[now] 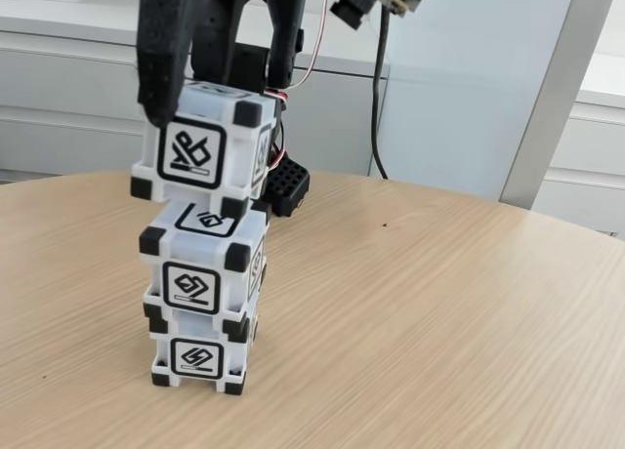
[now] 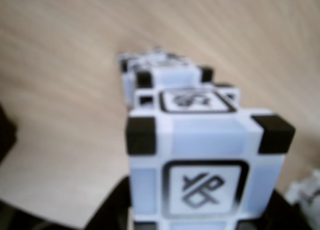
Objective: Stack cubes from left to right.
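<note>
Gripper (image 1: 210,98) clamps top cube (image 1: 200,148), 2 cubes stacked below it.

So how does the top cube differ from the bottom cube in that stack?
The top cube is held by the gripper and sits tilted, its lower edge just above the middle cube; the bottom cube rests flat on the table with nothing gripping it. The top cube's front glyph is a crossed, angular shape; the bottom cube's is a smaller, zigzag-like mark. Both are white with black corner blocks and black-framed glyphs.
</note>
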You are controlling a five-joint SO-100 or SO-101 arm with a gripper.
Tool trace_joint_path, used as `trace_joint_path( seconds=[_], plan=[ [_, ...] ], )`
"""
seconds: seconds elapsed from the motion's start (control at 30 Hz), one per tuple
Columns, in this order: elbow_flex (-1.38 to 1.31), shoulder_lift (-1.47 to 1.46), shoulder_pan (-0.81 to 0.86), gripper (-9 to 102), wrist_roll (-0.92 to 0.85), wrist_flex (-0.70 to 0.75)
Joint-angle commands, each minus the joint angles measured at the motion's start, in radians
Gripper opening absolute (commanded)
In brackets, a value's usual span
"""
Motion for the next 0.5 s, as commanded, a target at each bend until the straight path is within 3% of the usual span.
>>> trace_joint_path(
  seconds=[0.0, 0.47],
  plan=[
    [-0.037, 0.003, -0.005, 0, -0.015, -0.011],
    [-0.037, 0.0, -0.012, 0, -0.015, -0.012]
  ],
)
